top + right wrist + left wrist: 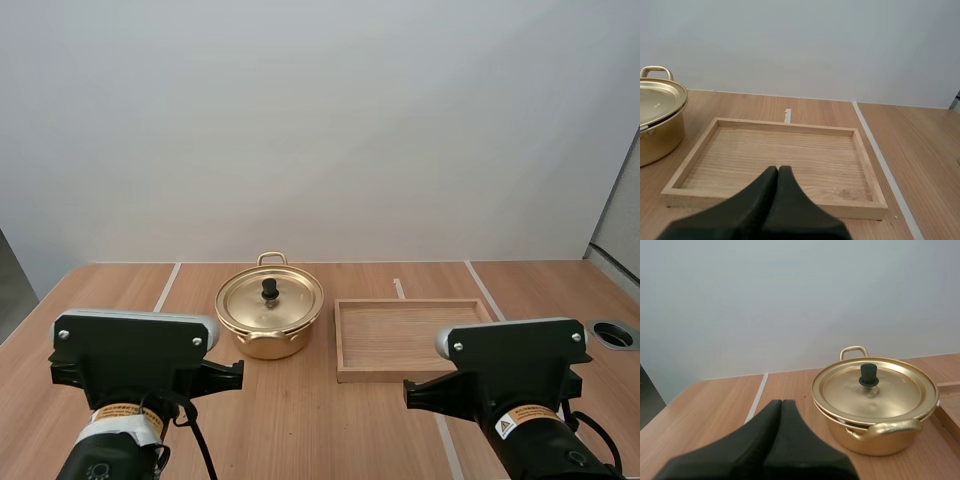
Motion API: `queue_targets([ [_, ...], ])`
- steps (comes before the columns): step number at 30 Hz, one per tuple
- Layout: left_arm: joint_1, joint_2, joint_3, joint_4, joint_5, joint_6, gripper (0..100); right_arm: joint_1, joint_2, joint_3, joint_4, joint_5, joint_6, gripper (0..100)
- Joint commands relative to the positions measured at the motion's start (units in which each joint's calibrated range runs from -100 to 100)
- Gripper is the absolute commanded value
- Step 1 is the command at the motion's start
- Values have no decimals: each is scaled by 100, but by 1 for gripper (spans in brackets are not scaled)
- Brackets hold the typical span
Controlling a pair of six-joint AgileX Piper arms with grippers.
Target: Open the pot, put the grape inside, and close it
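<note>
High view: lid (292, 300) closes the pot (268, 345), tray (410, 377) beside it; left end effector (781, 402) and right end effector (778, 169) are each shut on nothing. An off-centre pinch may slip off the knob (270, 289).

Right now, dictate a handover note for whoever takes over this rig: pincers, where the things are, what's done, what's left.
Left pincer: shut on nothing, on the near side of the pot, not touching it.
Right pincer: shut on nothing, in front of the wooden tray.
The pot stands on the table with its lid on; the tray lies to its right, apart from it.
Done: the grape is in the pot, the lid is back on.
Left: nothing.
</note>
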Motion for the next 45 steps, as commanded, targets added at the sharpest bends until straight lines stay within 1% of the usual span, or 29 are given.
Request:
queue_targets([
  [1,20,-85,11,11,-96,-293,0,-14,-43,0,-68,40,52,0],
  [3,20,-85,11,-13,7,-492,0,-14,-43,0,-68,57,52,0],
  [7,61,-85,11,-13,559,-502,0,-14,-43,0,-44,95,95,0],
  [10,61,-85,11,1,1035,-470,0,-14,-43,0,-44,95,117,0],
  [45,61,-85,11,1,944,-470,0,-14,-43,0,-44,95,117,0],
])
